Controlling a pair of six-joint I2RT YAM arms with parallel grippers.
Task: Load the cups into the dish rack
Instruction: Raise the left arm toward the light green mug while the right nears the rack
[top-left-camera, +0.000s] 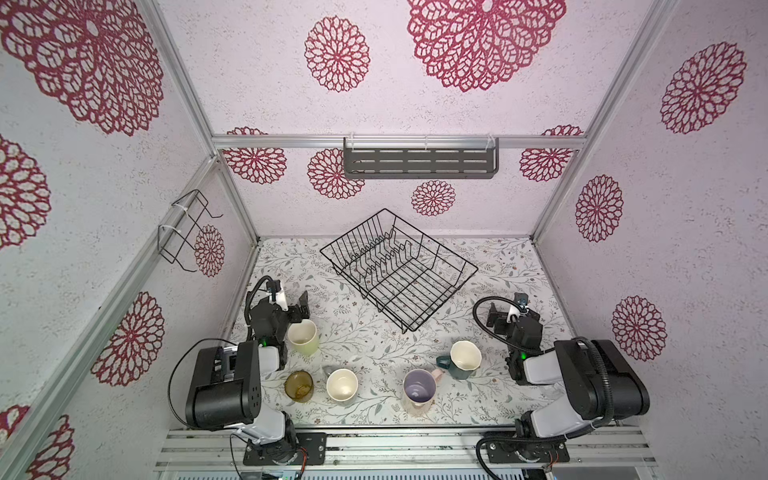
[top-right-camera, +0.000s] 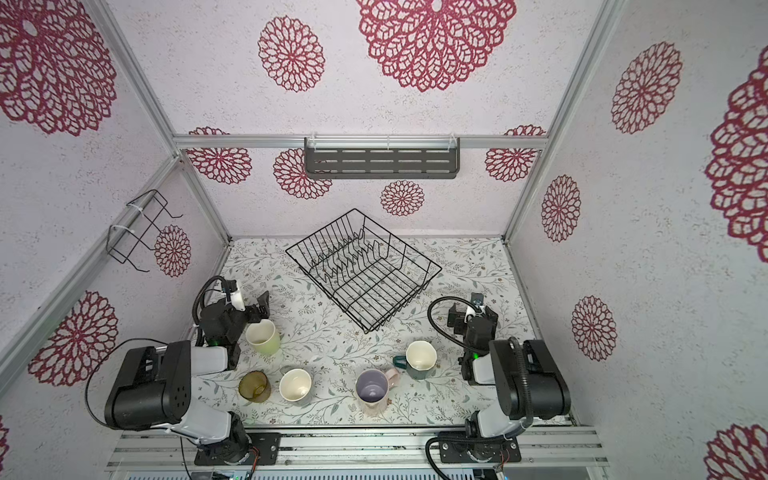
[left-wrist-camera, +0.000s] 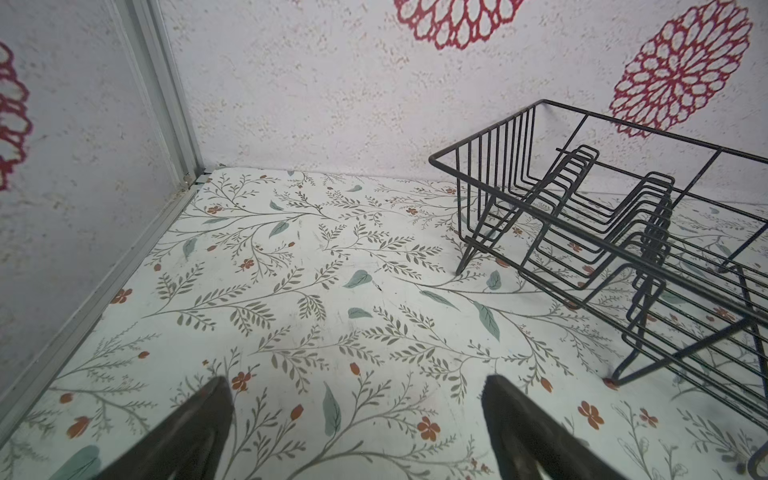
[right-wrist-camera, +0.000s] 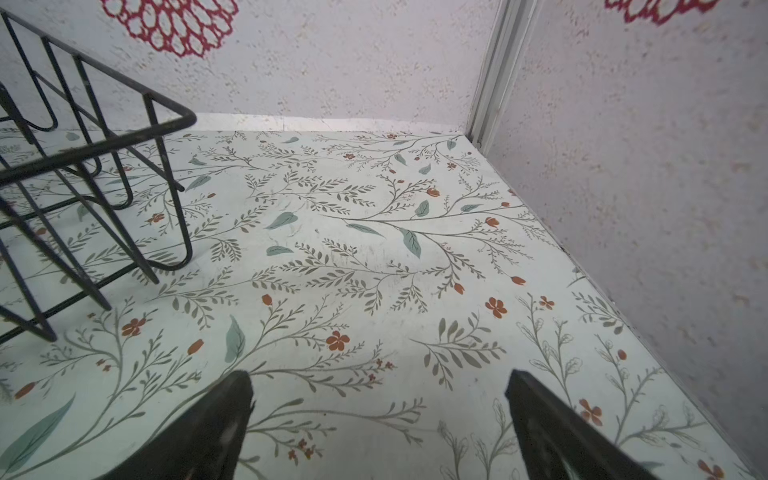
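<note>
Top views both show the dish rack (top-left-camera: 431, 240) sitting at the rear middle of the counter (top-left-camera: 374, 332), turned diagonally. 5 cups stand upright, mouths up, on the counter outside the rack, nearer the arms' bases. The lime-yellow tumbler (top-left-camera: 303, 337) is far left, with the amber glass (top-left-camera: 299, 385) in front of it. The grey tumbler with cream inside (top-left-camera: 342, 384) is just right of the amber glass. The pearly pink mug (top-left-camera: 419, 390) is front centre, and the dark teal mug (top-left-camera: 463, 359) is just behind and right of it, handle pointing left. Left wrist view shows the left end effector (left-wrist-camera: 355, 381) spread wide, gripping nothing, over bare counter just behind the lime-yellow tumbler. Right wrist view shows the right end effector (right-wrist-camera: 380, 376) also spread wide and gripping nothing, beside the rack's right side.
</note>
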